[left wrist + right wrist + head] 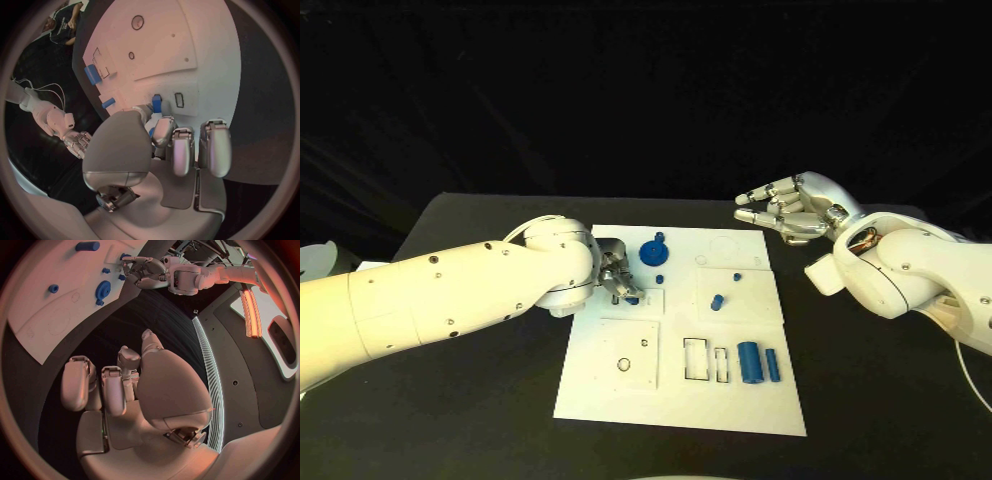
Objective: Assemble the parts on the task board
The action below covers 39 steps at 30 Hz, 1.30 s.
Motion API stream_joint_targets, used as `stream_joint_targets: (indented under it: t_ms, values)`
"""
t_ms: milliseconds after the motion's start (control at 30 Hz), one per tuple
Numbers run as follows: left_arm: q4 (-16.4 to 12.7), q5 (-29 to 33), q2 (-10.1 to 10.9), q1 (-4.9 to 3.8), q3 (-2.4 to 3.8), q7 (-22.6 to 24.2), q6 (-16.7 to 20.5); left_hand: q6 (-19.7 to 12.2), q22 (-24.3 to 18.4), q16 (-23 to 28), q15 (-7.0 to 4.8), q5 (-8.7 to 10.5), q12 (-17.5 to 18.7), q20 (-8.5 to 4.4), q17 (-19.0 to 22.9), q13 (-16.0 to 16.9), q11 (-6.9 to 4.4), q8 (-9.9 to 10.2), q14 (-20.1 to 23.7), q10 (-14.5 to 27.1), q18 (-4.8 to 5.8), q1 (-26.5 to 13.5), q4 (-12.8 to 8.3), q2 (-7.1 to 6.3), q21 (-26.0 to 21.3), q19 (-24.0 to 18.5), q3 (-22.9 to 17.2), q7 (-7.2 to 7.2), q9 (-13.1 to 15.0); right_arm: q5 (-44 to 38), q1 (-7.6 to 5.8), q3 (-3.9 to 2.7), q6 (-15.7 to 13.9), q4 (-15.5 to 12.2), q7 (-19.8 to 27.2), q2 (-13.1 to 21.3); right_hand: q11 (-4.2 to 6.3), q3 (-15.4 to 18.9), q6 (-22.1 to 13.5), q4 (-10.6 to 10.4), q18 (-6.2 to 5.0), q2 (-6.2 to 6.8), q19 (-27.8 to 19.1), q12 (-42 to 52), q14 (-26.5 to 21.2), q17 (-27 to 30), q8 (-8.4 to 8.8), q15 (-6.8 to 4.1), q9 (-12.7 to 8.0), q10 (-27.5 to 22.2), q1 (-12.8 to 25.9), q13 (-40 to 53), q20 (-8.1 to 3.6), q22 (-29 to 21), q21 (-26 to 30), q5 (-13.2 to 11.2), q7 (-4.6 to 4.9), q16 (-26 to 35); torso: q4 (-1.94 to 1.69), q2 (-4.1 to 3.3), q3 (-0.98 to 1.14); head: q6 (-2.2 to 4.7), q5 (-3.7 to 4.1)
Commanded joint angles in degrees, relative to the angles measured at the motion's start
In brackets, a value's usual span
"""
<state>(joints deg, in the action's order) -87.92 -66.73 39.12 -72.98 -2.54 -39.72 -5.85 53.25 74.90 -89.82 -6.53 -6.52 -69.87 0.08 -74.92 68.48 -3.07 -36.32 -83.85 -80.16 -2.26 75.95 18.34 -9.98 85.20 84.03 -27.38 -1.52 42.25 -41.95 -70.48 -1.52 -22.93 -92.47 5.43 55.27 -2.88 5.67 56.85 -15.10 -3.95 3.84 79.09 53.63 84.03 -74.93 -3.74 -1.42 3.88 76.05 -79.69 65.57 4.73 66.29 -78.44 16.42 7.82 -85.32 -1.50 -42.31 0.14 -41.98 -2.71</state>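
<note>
L hand [617, 278] is low over the board [747, 405], fingers [164, 131] pinching a small blue part [157, 103] near the board's left-middle. R hand [790, 210] hovers over the bench [891, 400] off the board's far right corner, fingers curled w/ nothing in them. Two blue cylinders [757, 361] lie near the board's front right.

The left arm reaches in over the left side of the task board [682, 400], and its left robot hand [617, 280] is low over the board's left-middle, fingers bunched together. Looks like it's pinching a small blue part [157, 103] at the fingertips, though the grip itself is mostly hidden. The right robot hand [788, 210] hangs off the board's far right corner, above the surface, fingers curled loosely and holding nothing.
</note>
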Motion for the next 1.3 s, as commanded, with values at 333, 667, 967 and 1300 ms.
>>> stream_joint_targets:
  t_ms: [333,667,967,1300]
  values:
    - [-0.39,0.51,0.08,0.16,-0.07,-2.3,-2.54,0.52,8.86,-0.18,0.36,0.25,-0.14,-0.01,-15.08,-0.02,0.09,0.1,-6.15,-0.19,0.75,0.3,-8.53,0.16,0.31,3.77,-8.73,0.45,0.07,0.12,0.06,0.0,1.27,0.01,-0.03,-0.09,0.08,0.35,0.32,0.12,-0.88,-0.35,-0.45,-0.09,4.08,-6.94,-0.31,-0.02,0.08,-0.39,0.08,-0.05,-0.13,-0.11,0.4,0.18,0.03,0.21,0.04,-0.05,0.0,-0.26,-0.16]
    - [0.29,1.85,-0.17,0.16,-0.08,-2.56,-2.53,1.02,9.0,-0.18,0.36,0.46,-0.36,0.0,-15.08,0.23,0.1,0.27,-6.15,-0.42,0.78,-0.83,-8.41,0.32,0.39,3.82,-8.7,0.49,0.13,0.08,0.07,0.0,1.5,-0.12,-0.12,-0.06,0.08,0.35,0.32,0.12,-0.88,-0.35,-0.45,-0.09,4.08,-6.94,-0.31,-0.02,0.08,-0.39,0.08,-0.05,-0.13,-0.11,0.4,0.18,0.03,0.21,0.06,-0.02,0.1,-0.23,-0.22]
    - [1.52,2.53,-0.98,0.15,-0.14,-2.86,-3.52,2.58,10.08,-0.18,0.01,-0.59,-1.05,-0.25,-15.08,1.06,-0.37,0.79,-6.15,-0.97,1.02,-5.97,-7.45,-0.63,1.12,4.2,-5.97,1.13,0.38,-0.21,0.07,0.0,1.85,-0.39,-0.24,0.08,0.08,0.39,0.32,0.12,-0.93,-0.4,-0.56,-0.38,4.04,-6.74,-0.3,-0.02,0.08,-0.51,0.09,-0.28,-0.13,-0.35,0.53,0.2,0.02,0.33,0.09,-0.07,0.13,-0.18,-0.2]
    - [2.37,2.62,-1.59,0.15,-0.15,-3.07,-5.36,3.6,10.85,-0.18,-0.19,-0.79,-1.69,-0.46,-15.08,1.8,-0.6,1.05,-6.15,-1.45,1.2,-8.83,-6.97,-1.03,1.65,4.47,-3.71,1.4,0.62,-0.15,0.06,0.0,1.86,-0.73,-0.27,0.36,0.08,0.39,0.32,0.12,-0.93,-0.4,-0.56,-0.38,4.04,-6.74,-0.3,-0.02,0.08,-0.51,0.09,-0.28,-0.13,-0.36,0.53,0.2,0.02,0.33,0.04,-0.03,0.09,-0.36,-0.07]
